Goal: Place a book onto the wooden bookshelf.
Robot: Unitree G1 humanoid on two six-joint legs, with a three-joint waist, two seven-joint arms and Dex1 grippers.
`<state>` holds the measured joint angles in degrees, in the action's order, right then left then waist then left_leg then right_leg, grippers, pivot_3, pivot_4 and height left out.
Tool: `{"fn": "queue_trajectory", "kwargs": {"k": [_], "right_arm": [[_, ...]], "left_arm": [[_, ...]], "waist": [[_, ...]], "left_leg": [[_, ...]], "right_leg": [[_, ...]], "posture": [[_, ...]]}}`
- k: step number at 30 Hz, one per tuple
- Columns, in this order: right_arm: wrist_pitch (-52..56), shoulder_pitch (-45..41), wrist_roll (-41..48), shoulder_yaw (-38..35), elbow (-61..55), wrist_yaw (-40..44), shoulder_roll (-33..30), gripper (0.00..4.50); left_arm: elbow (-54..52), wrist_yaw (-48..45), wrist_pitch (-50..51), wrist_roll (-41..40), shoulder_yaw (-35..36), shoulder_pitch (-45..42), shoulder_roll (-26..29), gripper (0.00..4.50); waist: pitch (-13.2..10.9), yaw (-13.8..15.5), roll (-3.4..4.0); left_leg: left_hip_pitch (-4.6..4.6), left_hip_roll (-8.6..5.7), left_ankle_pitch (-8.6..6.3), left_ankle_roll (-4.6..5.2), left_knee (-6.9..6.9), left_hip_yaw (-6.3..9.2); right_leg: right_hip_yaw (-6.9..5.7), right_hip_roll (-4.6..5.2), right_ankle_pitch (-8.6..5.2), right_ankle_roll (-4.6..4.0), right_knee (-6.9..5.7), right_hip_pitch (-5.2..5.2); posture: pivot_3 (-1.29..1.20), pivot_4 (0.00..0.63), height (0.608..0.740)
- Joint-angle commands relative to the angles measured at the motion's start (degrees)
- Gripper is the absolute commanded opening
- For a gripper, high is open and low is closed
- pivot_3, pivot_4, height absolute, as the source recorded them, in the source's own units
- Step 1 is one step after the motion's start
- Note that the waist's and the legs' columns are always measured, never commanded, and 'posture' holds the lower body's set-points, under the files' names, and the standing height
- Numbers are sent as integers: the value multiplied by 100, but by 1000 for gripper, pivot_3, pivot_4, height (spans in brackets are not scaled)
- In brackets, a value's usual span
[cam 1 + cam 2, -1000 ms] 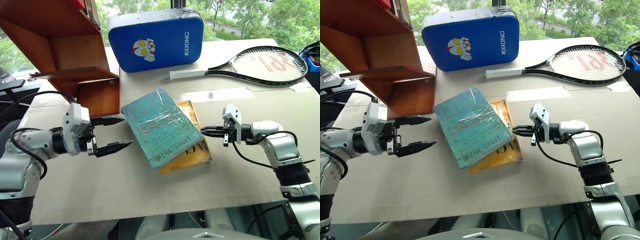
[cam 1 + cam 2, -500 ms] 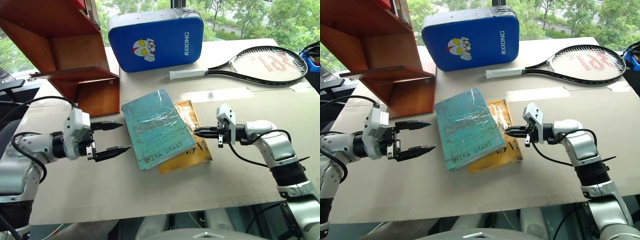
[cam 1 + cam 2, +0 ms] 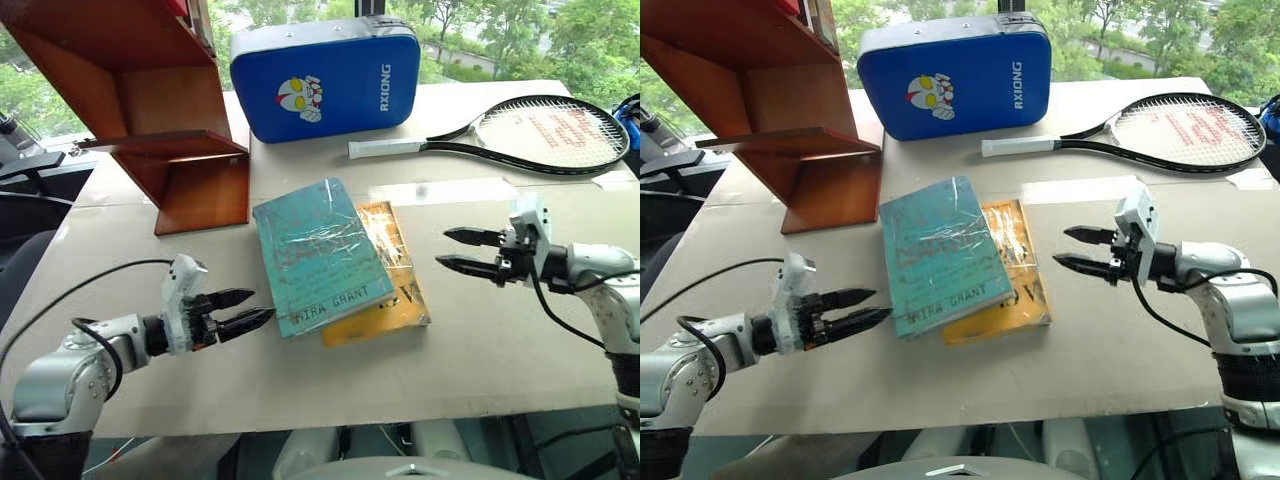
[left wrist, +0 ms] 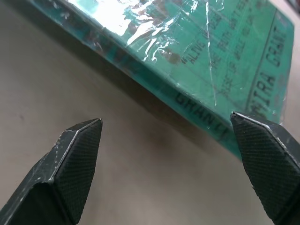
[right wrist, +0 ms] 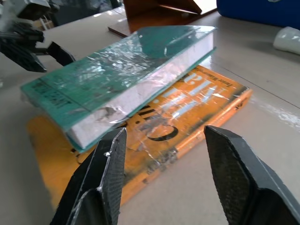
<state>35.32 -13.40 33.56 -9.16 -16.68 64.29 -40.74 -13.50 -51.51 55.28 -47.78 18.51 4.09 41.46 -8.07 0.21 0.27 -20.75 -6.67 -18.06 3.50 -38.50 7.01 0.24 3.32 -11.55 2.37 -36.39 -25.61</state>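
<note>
The large teal-green plastic-wrapped hardcover book (image 3: 320,252) lies flat on the table (image 3: 500,350), partly atop a smaller yellow-orange book (image 3: 385,290), between both end effectors. The left end effector (image 3: 240,312) is released just beside its spine; the right end effector (image 3: 462,250) is released, apart from it.

My head pair looks forward and down over the table (image 3: 150,250), both eyes sharing the book (image 3: 320,255) and the wooden bookshelf (image 3: 165,110), while my left wrist camera sits close at the book's spine edge and my right wrist camera faces its page edge from near.
</note>
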Motion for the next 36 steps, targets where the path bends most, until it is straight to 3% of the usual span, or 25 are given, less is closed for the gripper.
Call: {"fn": "queue_trajectory", "kwargs": {"k": [1,5,12,16,23,26,28,31,36], "right_arm": [[406,384,817,-624,-1103,-118,-280,4473],[616,917,1368,-1158,-1850,-293,-508,4473],[767,1074,2039,-1878,-2025,-766,-761,4473],[793,998,2315,-1938,-2055,-1099,-765,4500],[717,862,2424,-1840,-1927,-1214,-871,4500],[662,633,2438,-1757,-1764,-1273,-832,4500],[642,460,2464,-1735,-1639,-1326,-804,4500],[606,96,2559,-1698,-1371,-1447,-726,4500],[534,-795,2733,-1457,-871,-1805,-306,4500]], "left_arm": [[360,772,1398,-1147,360,-423,-428,4500],[1200,1328,2369,-1894,487,-1163,-1033,4500],[2306,1934,3038,-2311,655,-2154,-1642,4500],[2212,1729,3045,-2258,557,-2254,-1540,3301],[2120,1251,3053,-2461,746,-2295,-1193,21],[1343,1164,2722,-2457,705,-2338,-1044,21],[502,981,2156,-2020,369,-2372,-787,21],[-622,665,603,-655,-465,-2757,-243,21],[-868,398,-2425,1802,-1457,-3699,214,21]], "waist": [[4,25,-7],[11,90,-13],[24,80,-39],[25,56,-40],[24,66,-40],[18,63,-47],[15,63,-53],[11,86,-58],[8,70,-57]], "left_leg": [[3,0,0,0,-14,0],[13,-1,0,-1,-34,-1],[19,-9,0,-1,-72,4],[19,-8,0,-3,-67,4],[12,-8,0,-2,-67,4],[12,-8,0,-2,-67,4],[7,-8,0,-3,-67,4],[4,-8,0,-3,-66,2],[6,-10,0,-3,-63,-4]], "right_leg": [[0,-1,0,0,-12,3],[0,1,0,0,-33,17],[-6,5,2,1,-40,35],[-4,5,2,1,-43,29],[-4,7,1,0,-40,26],[-4,7,1,0,-40,26],[-4,8,1,0,-40,22],[-5,11,1,-1,-38,21],[-3,15,2,-2,-29,25]], "posture": [[0,150,740],[0,150,740],[0,150,740],[0,150,740],[0,150,740],[0,150,740],[0,150,740],[0,150,740],[0,150,740]]}}
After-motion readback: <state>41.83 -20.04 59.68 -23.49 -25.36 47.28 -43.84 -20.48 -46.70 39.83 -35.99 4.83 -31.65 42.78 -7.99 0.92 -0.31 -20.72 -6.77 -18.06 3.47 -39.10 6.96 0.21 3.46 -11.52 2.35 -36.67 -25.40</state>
